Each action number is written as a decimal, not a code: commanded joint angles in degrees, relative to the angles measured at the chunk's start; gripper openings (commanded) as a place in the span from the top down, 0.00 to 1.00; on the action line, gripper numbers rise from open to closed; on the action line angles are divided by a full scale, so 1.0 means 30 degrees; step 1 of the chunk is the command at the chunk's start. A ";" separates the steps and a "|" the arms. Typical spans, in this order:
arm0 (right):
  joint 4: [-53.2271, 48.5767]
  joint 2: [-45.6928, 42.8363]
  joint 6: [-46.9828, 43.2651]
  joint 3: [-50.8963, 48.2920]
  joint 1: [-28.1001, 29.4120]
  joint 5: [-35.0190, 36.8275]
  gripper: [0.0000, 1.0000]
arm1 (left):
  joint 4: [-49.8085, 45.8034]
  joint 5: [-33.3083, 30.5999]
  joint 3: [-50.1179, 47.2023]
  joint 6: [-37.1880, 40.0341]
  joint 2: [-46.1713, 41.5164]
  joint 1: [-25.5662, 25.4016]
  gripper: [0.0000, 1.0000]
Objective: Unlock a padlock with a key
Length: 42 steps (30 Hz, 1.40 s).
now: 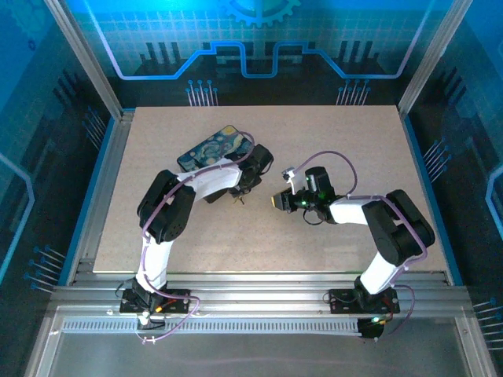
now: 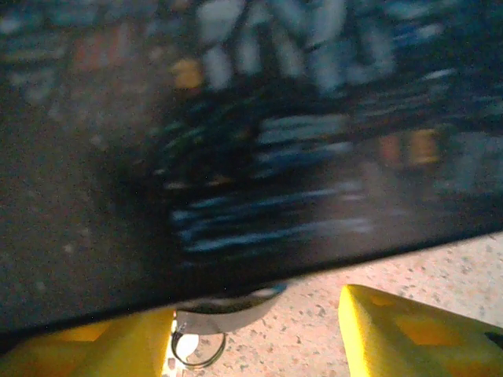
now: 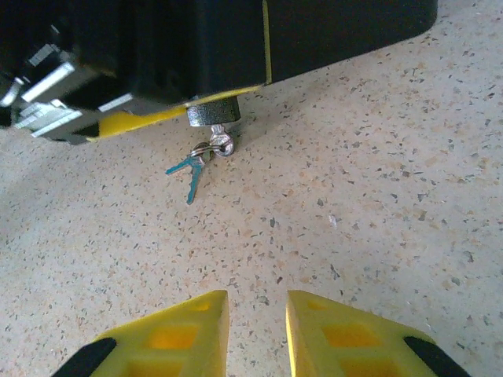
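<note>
Top external, speckled tabletop point(image 1: 338, 141), padlock point(image 1: 237, 195), blue walls point(image 1: 259, 47)

Keys point(image 3: 189, 176) teal, padlock point(image 3: 212, 115) silver, tbl point(image 3: 354, 196) speckled beige.

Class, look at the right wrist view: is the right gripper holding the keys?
No: the keys lie on the table ahead of the right gripper, whose jaws have nothing between them.
</note>
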 commanded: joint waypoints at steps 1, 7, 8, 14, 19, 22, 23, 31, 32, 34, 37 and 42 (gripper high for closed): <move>0.0990 0.0257 0.0526 0.0036 -0.0176 -0.0298 0.73 | -0.1527 -0.0144 0.0835 0.1707 0.0347 0.0132 0.41; 0.1513 0.0544 0.0908 -0.0083 -0.0166 -0.0317 0.73 | -0.2033 0.0033 0.1187 0.1924 0.0973 0.0277 0.41; 0.1501 0.0547 0.0869 -0.0112 -0.0145 -0.0310 0.73 | -0.2022 0.0033 0.1219 0.1924 0.1046 0.0276 0.41; 0.1084 0.0432 0.0511 0.0004 -0.0137 -0.0334 0.73 | -0.1863 0.0064 0.1539 0.1690 0.1484 0.0306 0.43; 0.0986 0.0386 0.0393 0.0019 -0.0174 -0.0330 0.73 | -0.1727 -0.0186 0.1709 0.1616 0.1741 0.0283 0.50; 0.1015 0.0400 0.0437 -0.0006 -0.0181 -0.0347 0.73 | -0.1714 -0.0320 0.1747 0.1645 0.1801 0.0306 0.54; 0.1047 0.0428 0.0452 -0.0054 -0.0176 -0.0351 0.73 | -0.1672 -0.0353 0.1741 0.1692 0.1801 0.0284 0.55; 0.1125 0.0521 0.0584 -0.0132 -0.0159 -0.0396 0.74 | -0.1520 -0.0282 0.1662 0.1850 0.1746 0.0421 0.71; 0.1126 0.0523 0.0598 -0.0116 -0.0174 -0.0405 0.74 | -0.1517 -0.0274 0.1617 0.1856 0.1716 0.0452 0.72; 0.1090 0.0539 0.0598 -0.0084 -0.0170 -0.0486 0.74 | -0.1464 -0.0206 0.1515 0.1957 0.1628 0.0481 0.75; 0.0852 0.0532 0.0507 0.0067 -0.0146 -0.0755 0.74 | -0.1610 0.0169 0.1532 0.2106 0.1605 0.0555 0.79; -0.0522 0.0085 0.0245 0.0700 -0.0088 -0.2025 0.76 | -0.1743 0.3819 0.1107 0.1951 0.1039 0.1275 0.87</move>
